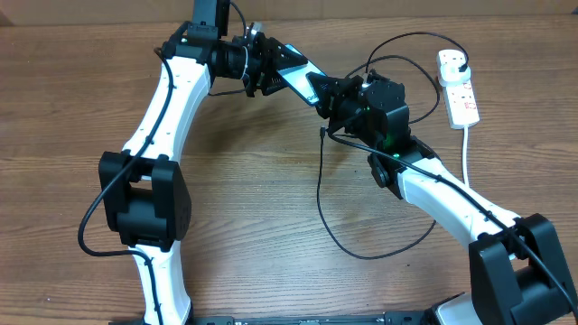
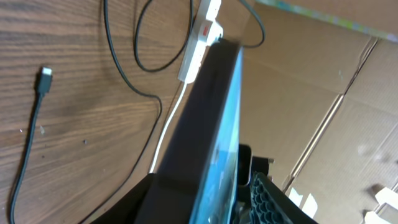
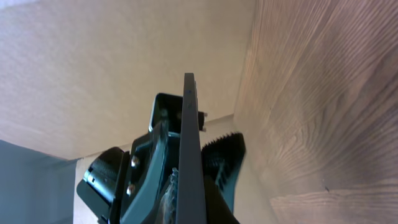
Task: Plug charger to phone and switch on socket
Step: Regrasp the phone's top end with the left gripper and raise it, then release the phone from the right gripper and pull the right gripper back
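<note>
Phone (image 1: 298, 79) hung above the counter (image 1: 271, 226), right claw (image 1: 332, 95) seemingly clenched on one end, left claw (image 1: 271, 79) straddling it, grip unclear. Stiff, slick, breakable: hold its edges. Charger (image 2: 45, 77) lay limp below; pinch behind the tip

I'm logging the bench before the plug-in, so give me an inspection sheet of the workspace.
Surface: brown wood-grain table.
Job's things: slim blue-screened phone held aloft; thin black charger cable, connector tip loose on table; white oblong power strip, white plug apparently inserted.
Clutter: nothing seen.
Pincers: right pincer shut on phone; left pincer straddles phone, grip unclear.
Cables: thick white lead trails from strip.
Surroundings: brown cardboard panels behind table.
</note>
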